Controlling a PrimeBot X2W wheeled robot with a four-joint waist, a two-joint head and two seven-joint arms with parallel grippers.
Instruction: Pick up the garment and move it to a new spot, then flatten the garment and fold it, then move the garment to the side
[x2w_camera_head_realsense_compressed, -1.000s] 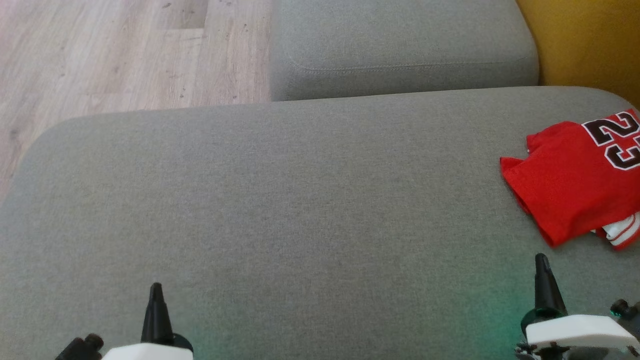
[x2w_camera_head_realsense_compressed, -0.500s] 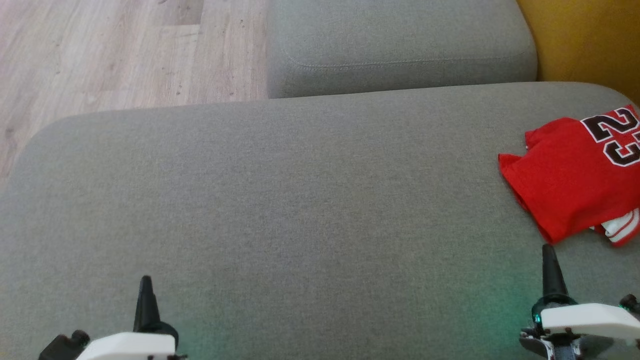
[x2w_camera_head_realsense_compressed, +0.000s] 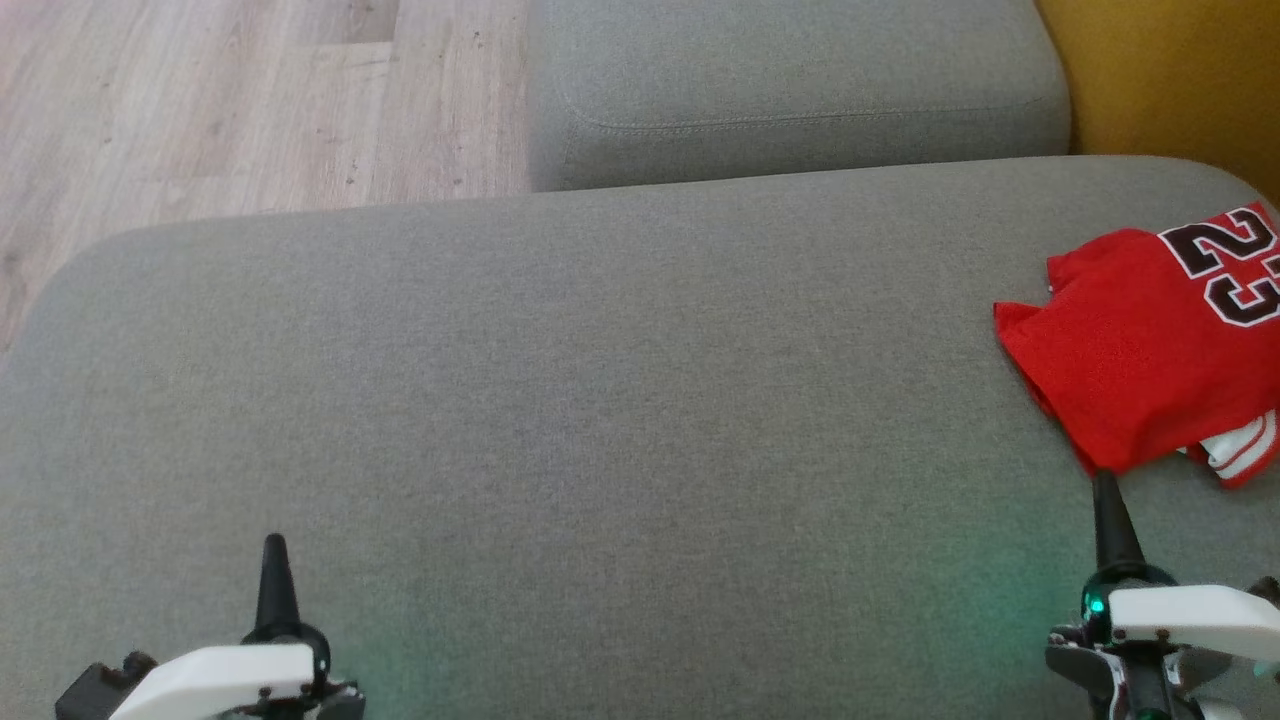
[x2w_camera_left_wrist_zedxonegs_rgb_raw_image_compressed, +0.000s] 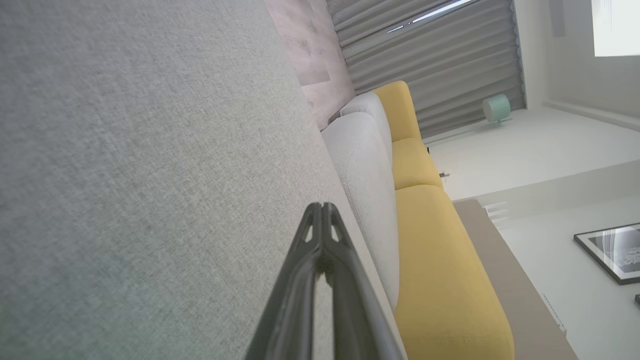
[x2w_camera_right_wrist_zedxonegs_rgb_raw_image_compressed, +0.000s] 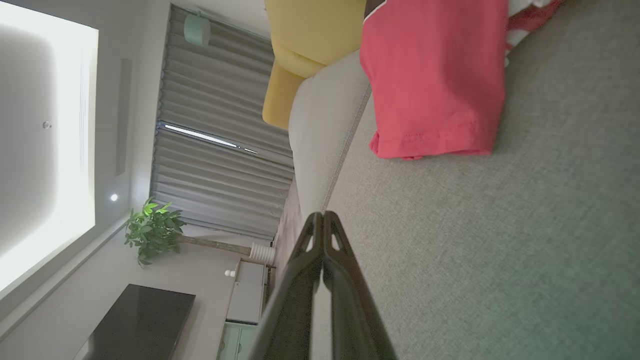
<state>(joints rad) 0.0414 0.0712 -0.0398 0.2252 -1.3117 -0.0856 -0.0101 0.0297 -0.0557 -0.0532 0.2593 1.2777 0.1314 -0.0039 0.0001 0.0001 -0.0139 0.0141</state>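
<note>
The garment (x2w_camera_head_realsense_compressed: 1150, 340), a red jersey with a black and white number 23, lies folded at the right edge of the grey cushion (x2w_camera_head_realsense_compressed: 600, 400); in the right wrist view the garment (x2w_camera_right_wrist_zedxonegs_rgb_raw_image_compressed: 440, 85) lies ahead of the fingers. My right gripper (x2w_camera_head_realsense_compressed: 1103, 485) is shut and empty, its tip just short of the jersey's near edge; its fingers (x2w_camera_right_wrist_zedxonegs_rgb_raw_image_compressed: 322, 220) meet at the tip. At the lower left my left gripper (x2w_camera_head_realsense_compressed: 273, 548) is shut and holds nothing, far from the garment, with its fingers (x2w_camera_left_wrist_zedxonegs_rgb_raw_image_compressed: 322, 210) pressed together over bare fabric.
A second grey cushion (x2w_camera_head_realsense_compressed: 790, 90) lies beyond the big one. Wooden floor (x2w_camera_head_realsense_compressed: 200, 110) is at the upper left, a yellow seat (x2w_camera_head_realsense_compressed: 1170, 80) at the upper right. The wrist views show a curtain (x2w_camera_right_wrist_zedxonegs_rgb_raw_image_compressed: 215, 145), a plant (x2w_camera_right_wrist_zedxonegs_rgb_raw_image_compressed: 150, 230) and a dark TV screen.
The head camera has tilted slightly, shifting the scene up. My right gripper's tip has come closer to the jersey's near edge. The garment lies as before.
</note>
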